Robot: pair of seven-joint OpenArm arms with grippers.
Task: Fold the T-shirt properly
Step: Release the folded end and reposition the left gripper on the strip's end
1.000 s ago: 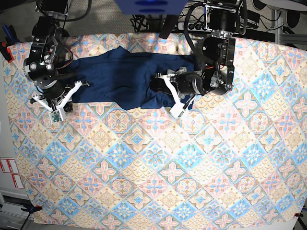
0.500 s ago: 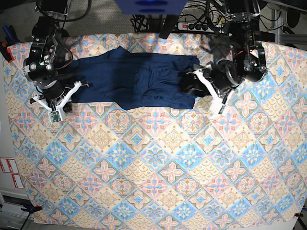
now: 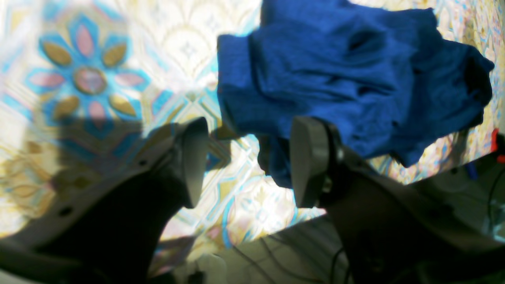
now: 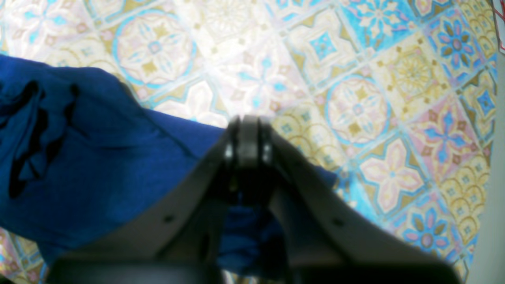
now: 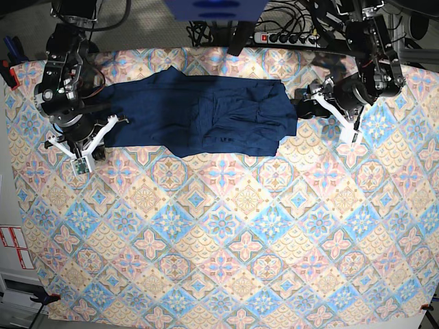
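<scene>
The left jaws (image 3: 246,159) stand apart with nothing between them, just off the right end of the T-shirt (image 5: 199,115) as the base view shows it. The right jaws (image 4: 247,136) are pressed tight together, and the blue cloth lies right under them; they are empty, held above the other end of the shirt. The T-shirt lies stretched out in a long band near the far edge of the worktop (image 5: 226,260), on the patterned cloth. The end by the left jaws is bunched and wrinkled, not flat. To fold well, I think the left jaws should come back to that lumpy end, grab a clean corner and not a thick lump, and pull it smooth before folding it over. The right jaws should go down and hold their end steady so the shirt does not slide. There is lots of open room on the near side of the worktop, so folds can go that way. The far edge is close, with wires and a power strip (image 5: 285,38) behind it, so moves there must be small.
</scene>
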